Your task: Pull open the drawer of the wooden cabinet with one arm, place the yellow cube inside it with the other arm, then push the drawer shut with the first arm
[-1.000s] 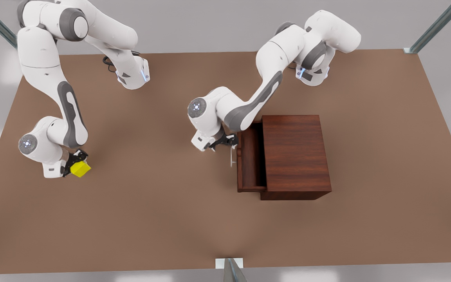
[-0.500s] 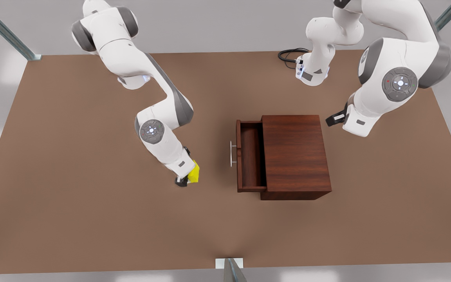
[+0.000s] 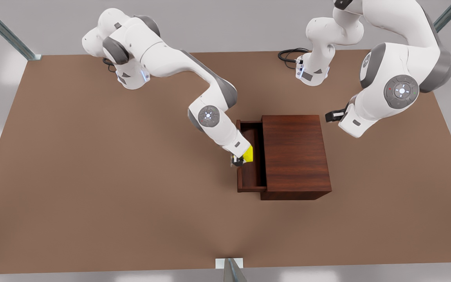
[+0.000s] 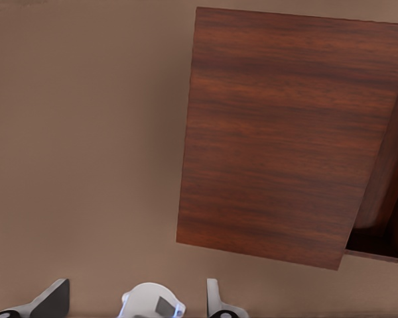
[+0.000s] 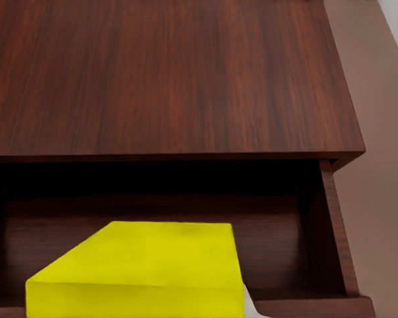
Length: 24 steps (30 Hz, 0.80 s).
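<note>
The wooden cabinet [image 3: 296,156] [image 4: 278,132] [image 5: 172,73] stands right of the table's middle. Its drawer [image 3: 253,176] [image 5: 278,232] is pulled out toward the front view's left. My right gripper [image 3: 242,158], on the arm from the front view's left, is shut on the yellow cube [image 3: 248,154] [image 5: 146,268]. It holds the cube over the drawer's front part, above the drawer floor. My left gripper [image 3: 333,115] [image 4: 134,299] hangs high beside the cabinet's back right corner. Its fingers [image 4: 53,298] stand wide apart with nothing between them.
The brown table [image 3: 112,188] stretches wide to the front view's left and front. Both arm bases [image 3: 131,76] [image 3: 311,74] sit at the far edge, with a black cable [image 3: 288,55] by the right one. Metal frame posts [image 3: 231,270] mark the table's edges.
The right arm has carried the yellow cube from over the table left of the drawer to over the open drawer. The left arm has barely shifted.
</note>
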Each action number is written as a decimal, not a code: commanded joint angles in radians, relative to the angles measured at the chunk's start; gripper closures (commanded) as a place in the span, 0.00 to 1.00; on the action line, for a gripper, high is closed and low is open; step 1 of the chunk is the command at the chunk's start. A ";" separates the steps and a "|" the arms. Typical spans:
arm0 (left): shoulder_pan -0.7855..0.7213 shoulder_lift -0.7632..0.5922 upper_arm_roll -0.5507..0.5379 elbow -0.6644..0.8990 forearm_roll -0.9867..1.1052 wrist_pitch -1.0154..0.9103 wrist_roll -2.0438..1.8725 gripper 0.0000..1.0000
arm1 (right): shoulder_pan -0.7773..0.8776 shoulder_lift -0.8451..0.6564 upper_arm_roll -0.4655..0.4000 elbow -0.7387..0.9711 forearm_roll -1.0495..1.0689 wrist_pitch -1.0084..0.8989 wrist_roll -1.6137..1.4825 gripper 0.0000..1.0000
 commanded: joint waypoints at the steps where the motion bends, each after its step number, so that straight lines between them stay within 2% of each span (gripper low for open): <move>1: 0.000 -0.001 0.000 0.001 0.000 -0.013 0.169 0.00 | 0.011 0.019 0.001 0.020 -0.012 0.055 0.257 0.77; 11: 0.003 0.000 0.000 0.002 0.002 -0.011 0.169 0.00 | 0.038 0.063 0.001 0.018 -0.012 0.084 0.257 0.77; 12: 0.003 0.000 0.000 0.002 0.002 -0.011 0.169 0.00 | 0.038 0.063 0.001 0.018 -0.011 0.084 0.256 0.70; 13: 0.003 0.000 0.000 0.002 0.002 -0.011 0.169 0.00 | 0.038 0.063 0.001 0.017 -0.011 0.084 0.256 0.47; 14: 0.003 0.000 0.000 0.002 0.002 -0.011 0.169 0.00 | 0.038 0.063 0.001 0.017 -0.012 0.084 0.256 0.00; 19: 0.003 0.000 0.000 0.002 0.002 -0.011 0.169 0.00 | 0.037 0.059 0.001 0.017 -0.011 0.089 0.251 0.00; 21: -0.001 0.002 -0.003 0.002 0.000 -0.010 0.164 0.00 | 0.031 0.023 -0.002 0.006 -0.012 0.036 0.256 0.00; 22: -0.001 0.002 -0.003 0.002 -0.014 -0.010 0.160 0.00 | 0.029 -0.023 -0.007 0.004 -0.023 -0.070 0.256 0.00; 24: -0.007 0.002 -0.005 0.002 -0.015 -0.008 0.160 0.00 | -0.081 -0.127 -0.025 0.001 -0.032 -0.444 0.257 0.00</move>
